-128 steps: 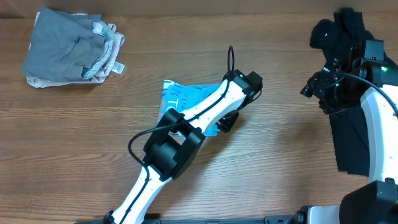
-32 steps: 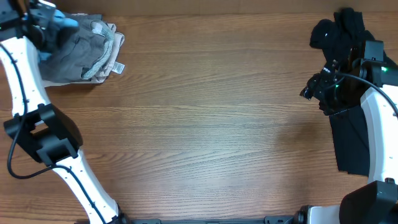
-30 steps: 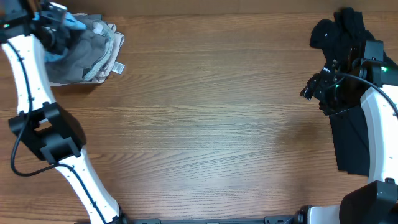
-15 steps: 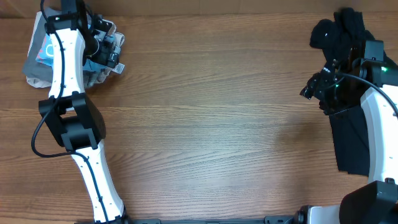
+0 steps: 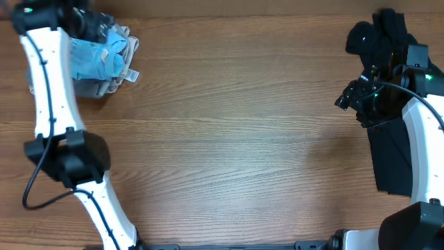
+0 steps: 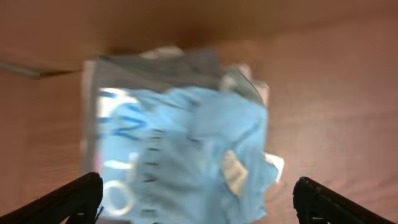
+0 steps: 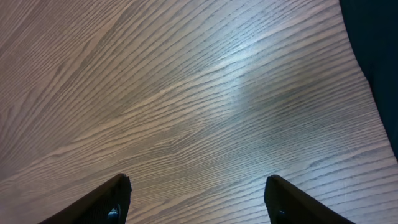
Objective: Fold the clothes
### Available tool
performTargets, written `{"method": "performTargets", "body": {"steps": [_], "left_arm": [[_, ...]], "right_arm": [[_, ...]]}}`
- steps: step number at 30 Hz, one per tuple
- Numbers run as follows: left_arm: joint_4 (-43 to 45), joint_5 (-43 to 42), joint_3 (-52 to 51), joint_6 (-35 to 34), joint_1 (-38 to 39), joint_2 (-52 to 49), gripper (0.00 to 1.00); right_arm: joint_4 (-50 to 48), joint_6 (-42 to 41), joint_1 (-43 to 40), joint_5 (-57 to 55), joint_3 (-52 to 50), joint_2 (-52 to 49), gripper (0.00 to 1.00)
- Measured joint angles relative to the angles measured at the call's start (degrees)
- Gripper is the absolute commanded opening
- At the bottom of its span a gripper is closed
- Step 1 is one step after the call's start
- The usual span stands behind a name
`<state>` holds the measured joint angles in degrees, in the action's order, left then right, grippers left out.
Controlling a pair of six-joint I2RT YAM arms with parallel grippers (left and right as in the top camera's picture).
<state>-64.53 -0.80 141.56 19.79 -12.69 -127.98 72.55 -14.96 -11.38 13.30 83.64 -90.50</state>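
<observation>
- blue tee: loosely folded bundle on top of the grey pile, far-left corner of the table; white print facing up, a bit blurry in the left wrist view
- left claw: spread wide right over the tee, nothing pinched, fingers off the cloth as far as can be told
- right claw: spread too, empty, over bare wood just beside the black garment
- black garment: heaped and draped along the right edge, the bigger piece, not folded yet by the look of it
- feel: soft, light, floppy, probably cotton; no stiffness, so likely to sag and fall open if lifted by a single point; not fragile, not slippery on wood
- where to grab: a thick folded edge or a corner with several layers, pinched deep; for the black one, probably hem or shoulder seam, one claw at each end
- watch out: easy to snag the grey layer underneath along with the tee
</observation>
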Motion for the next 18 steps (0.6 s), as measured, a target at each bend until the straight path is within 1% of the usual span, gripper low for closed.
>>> {"method": "performTargets", "body": {"steps": [3,8,11,15,18], "left_arm": [[0.6,0.2,0.8,-4.0,-2.7,0.6,1.00],[0.5,0.6,0.8,-7.8,-6.8,-3.6,1.00],[1.5,0.9,0.7,-8.1,-8.3,-8.1,1.00],[3.1,1.3,0.3,-7.7,-8.3,-13.6,1.00],[4.2,3.4,0.2,-7.6,-8.1,-16.7,1.00]], "right_arm": [[0.0,0.0,0.0,0.0,0.0,0.0,0.73],[0.0,0.0,0.0,0.0,0.0,0.0,0.73],[-0.1,0.0,0.0,0.0,0.0,0.0,0.73],[-0.1,0.0,0.0,0.0,0.0,0.0,0.73],[0.0,0.0,0.0,0.0,0.0,0.0,0.73]]}}
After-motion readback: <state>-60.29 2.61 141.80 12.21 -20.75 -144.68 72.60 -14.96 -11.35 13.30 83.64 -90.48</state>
